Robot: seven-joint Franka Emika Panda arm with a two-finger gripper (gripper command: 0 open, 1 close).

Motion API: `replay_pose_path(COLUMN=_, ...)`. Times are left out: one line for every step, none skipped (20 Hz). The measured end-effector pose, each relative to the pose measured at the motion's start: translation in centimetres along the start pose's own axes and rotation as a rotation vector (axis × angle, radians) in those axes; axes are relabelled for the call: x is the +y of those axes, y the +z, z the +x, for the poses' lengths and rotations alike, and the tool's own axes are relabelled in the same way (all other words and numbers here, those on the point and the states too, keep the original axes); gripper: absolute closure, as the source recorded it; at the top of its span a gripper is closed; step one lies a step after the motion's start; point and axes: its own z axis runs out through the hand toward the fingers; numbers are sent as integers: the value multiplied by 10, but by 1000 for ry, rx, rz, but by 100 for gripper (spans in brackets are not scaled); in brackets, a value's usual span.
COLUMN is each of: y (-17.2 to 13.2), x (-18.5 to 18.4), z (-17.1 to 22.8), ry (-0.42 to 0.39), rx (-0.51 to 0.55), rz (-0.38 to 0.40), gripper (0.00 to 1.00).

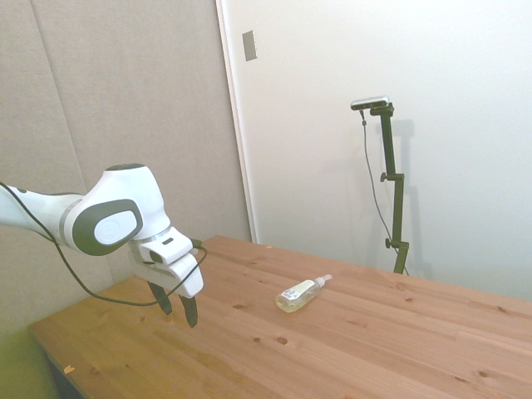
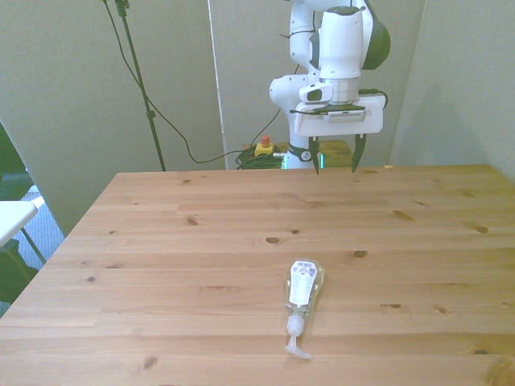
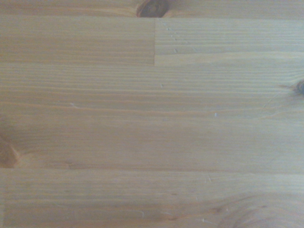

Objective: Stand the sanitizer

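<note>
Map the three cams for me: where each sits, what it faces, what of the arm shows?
Side view: off one table side; white arm, open gripper, small clear sanitizer bottle lying flat.
Front view: across the wooden table, facing the arm; gripper, sanitizer bottle.
Wrist view: looks down on bare planks; no arm parts.
Shared: side and front both show gripper and bottle, apart.

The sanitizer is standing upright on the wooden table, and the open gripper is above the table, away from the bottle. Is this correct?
Not quite. The sanitizer is not upright: it lies on its side on the wooden table, as the front view shows, with its white pump top toward the near edge. The rest holds: the gripper is open and hangs above the table, apart from the bottle.
</note>
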Motion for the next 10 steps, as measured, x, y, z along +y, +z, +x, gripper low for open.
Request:
replay_pose_path(y=0, x=0, z=0, ry=0, rx=0, rz=0, gripper=0)
replay_pose_path(y=0, x=0, z=0, ry=0, rx=-1, rz=-4, gripper=0)
replay_pose_path(y=0, x=0, z=0, ry=5, rx=3, rz=-5, gripper=0)
replay_pose_path(y=-2, x=-2, z=1, ry=19, rx=14, rz=-1, gripper=0)
replay_pose_path(y=-6, x=-5, z=5, ry=36, rx=32, rz=3, gripper=0)
replay_pose_path(y=-12, x=-9, z=10, ry=55, rx=53, rz=12, gripper=0)
replay_pose_path(y=-17, x=-14, z=17, ry=76, rx=67, rz=18, gripper=0)
replay_pose_path(y=-21, x=-18, z=26, ry=95, rx=84, rz=24, gripper=0)
replay_pose_path(y=-23, x=-23, z=36, ry=116, rx=104, rz=29, gripper=0)
replay_pose_path(y=-24, x=-28, z=48, ry=136, rx=120, rz=34, gripper=0)
